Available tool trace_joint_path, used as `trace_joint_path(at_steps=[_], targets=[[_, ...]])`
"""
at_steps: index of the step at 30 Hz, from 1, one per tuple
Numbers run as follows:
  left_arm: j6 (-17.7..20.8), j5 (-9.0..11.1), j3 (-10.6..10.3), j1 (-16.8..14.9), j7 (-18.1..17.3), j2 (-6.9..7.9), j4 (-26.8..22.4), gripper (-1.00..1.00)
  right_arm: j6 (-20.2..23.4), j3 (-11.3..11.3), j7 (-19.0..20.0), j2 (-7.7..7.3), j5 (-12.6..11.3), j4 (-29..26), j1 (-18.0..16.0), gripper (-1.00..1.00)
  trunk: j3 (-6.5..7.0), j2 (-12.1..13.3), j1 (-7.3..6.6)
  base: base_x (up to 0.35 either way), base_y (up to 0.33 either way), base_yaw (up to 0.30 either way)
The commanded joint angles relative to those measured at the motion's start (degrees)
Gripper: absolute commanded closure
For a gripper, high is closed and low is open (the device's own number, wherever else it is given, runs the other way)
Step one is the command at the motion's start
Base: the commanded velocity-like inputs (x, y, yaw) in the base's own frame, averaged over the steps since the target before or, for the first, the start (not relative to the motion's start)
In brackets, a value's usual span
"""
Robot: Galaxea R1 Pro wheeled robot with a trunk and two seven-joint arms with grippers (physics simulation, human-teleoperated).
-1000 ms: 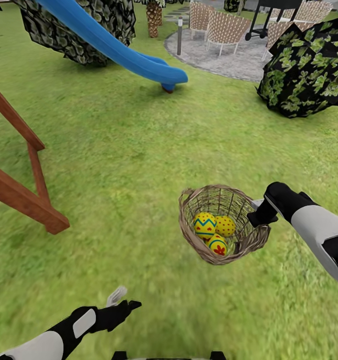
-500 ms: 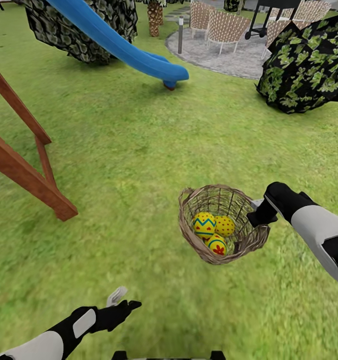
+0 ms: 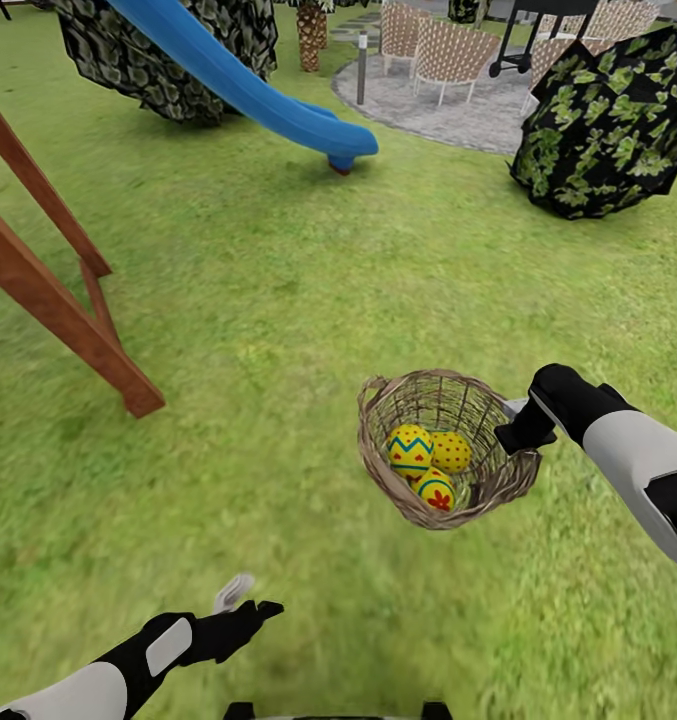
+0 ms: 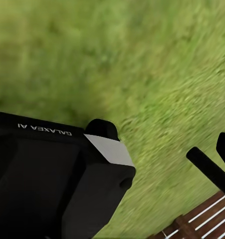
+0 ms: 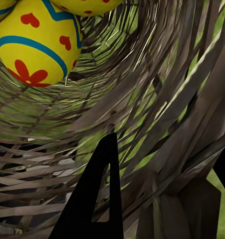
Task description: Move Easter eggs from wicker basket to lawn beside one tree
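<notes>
My right gripper is shut on the right rim of the wicker basket and holds it above the lawn. Three yellow Easter eggs lie inside: one with blue zigzags, a spotted one, and one with a red flower. The right wrist view looks through the basket's weave at the flower egg, with one dark finger against the wicker. A tree's speckled foliage hangs far right. My left gripper is open and empty, low over the grass.
A wooden play-tower brace stands on the left. A blue slide ends at centre back. Behind it are more speckled foliage, a palm trunk, and a gravel circle with wicker chairs and a grill.
The whole view has shifted, so the camera moved: the wooden brace and foliage sit higher in the picture now. Both arms, the basket and the eggs keep their pose.
</notes>
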Motion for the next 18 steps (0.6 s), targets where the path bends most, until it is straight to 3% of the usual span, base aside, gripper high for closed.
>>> trace_joint_path(at_steps=[1, 10, 18], targets=[[0.3, 0.3, -0.2, 0.0, -0.1, 0.03, 0.0, -1.00, 0.3, -0.1, 0.5, -0.02, -0.1, -0.1, 0.0, 1.00, -0.04, 0.0, -0.03, -0.332, 0.000, 0.074], [0.3, 0.3, -0.2, 0.0, -0.1, 0.03, 0.0, -1.00, 0.3, -0.1, 0.5, 0.02, -0.1, -0.1, 0.0, 1.00, -0.04, 0.0, -0.03, -0.332, 0.077, 0.123], [0.3, 0.3, -0.2, 0.0, -0.1, 0.03, 0.0, -1.00, 0.3, -0.1, 0.5, -0.02, -0.1, -0.1, 0.0, 1.00, -0.04, 0.0, -0.03, -0.332, 0.126, 0.026]])
